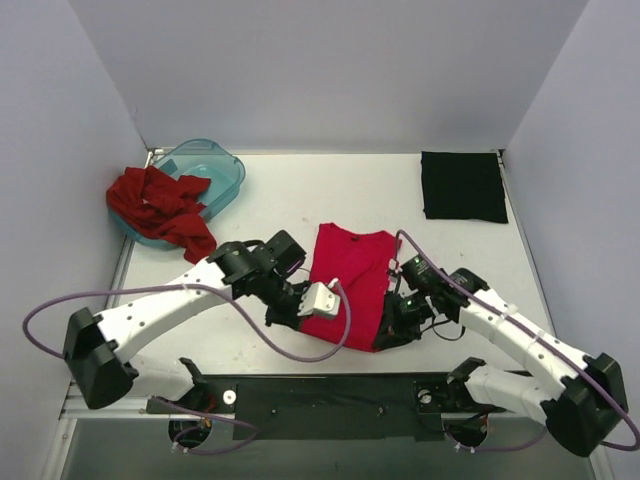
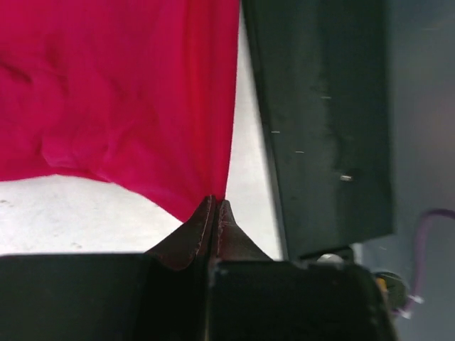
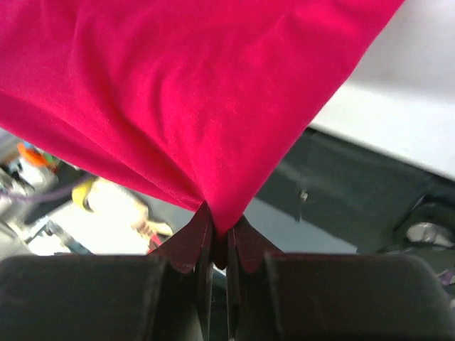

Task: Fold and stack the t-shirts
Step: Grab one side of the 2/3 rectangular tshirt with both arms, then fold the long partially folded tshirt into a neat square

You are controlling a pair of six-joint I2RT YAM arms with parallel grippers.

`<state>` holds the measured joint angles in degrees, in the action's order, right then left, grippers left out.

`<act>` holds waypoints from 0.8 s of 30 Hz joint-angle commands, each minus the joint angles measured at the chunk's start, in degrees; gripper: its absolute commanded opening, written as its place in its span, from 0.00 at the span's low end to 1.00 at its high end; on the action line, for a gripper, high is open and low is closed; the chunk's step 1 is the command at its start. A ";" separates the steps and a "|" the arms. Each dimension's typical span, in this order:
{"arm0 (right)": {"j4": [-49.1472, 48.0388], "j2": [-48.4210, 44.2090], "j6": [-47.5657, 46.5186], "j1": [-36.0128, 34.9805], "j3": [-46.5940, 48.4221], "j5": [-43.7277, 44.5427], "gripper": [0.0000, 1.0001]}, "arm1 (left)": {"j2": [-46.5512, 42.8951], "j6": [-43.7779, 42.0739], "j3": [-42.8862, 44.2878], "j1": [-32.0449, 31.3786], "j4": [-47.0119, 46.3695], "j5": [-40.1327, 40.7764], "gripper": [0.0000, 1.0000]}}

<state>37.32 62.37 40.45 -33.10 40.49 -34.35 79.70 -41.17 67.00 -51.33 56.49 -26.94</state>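
The crimson-pink t-shirt [image 1: 345,285] lies at the table's middle front. My left gripper [image 1: 283,312] is shut on its near left corner [image 2: 206,186]. My right gripper [image 1: 392,328] is shut on its near right corner [image 3: 226,206], which is lifted off the table. The brick-red t-shirt [image 1: 160,205] is crumpled over the rim of the teal tub at the back left. The black t-shirt [image 1: 462,186] lies flat-folded at the back right.
The translucent teal tub [image 1: 215,170] stands at the back left corner. A black base plate [image 1: 330,400] runs along the near edge, with purple cables looping beside both arms. White walls close in the table on three sides.
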 commanded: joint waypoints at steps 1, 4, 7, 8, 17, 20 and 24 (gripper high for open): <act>11.89 -5.76 8.15 -10.10 3.00 -2.20 0.00 | -8.68 -1.46 2.51 -0.96 19.86 -10.57 0.00; 14.01 -7.08 10.70 -13.21 6.61 -6.24 0.00 | -10.70 2.13 6.20 -0.96 21.91 -12.17 0.00; 14.71 -6.04 8.44 -10.33 10.56 -7.22 0.00 | -10.71 5.91 10.33 1.40 20.68 -12.87 0.00; 14.62 -4.90 7.64 -6.49 11.01 -8.36 0.00 | -10.45 6.53 10.78 3.85 19.46 -13.66 0.00; 9.80 15.04 -9.77 13.30 15.58 -9.95 0.00 | 3.33 15.24 12.27 17.93 5.04 -9.81 0.00; 7.07 19.80 -11.18 17.45 18.12 -10.39 0.00 | 7.39 15.50 13.06 20.04 1.27 -8.40 0.00; 6.71 24.90 -11.97 19.92 19.89 -11.44 0.00 | 13.36 16.03 14.29 21.62 -2.43 -6.20 0.00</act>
<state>41.87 85.45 32.71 -15.07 57.49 -46.26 90.43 -26.22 77.95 -31.75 57.87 -37.41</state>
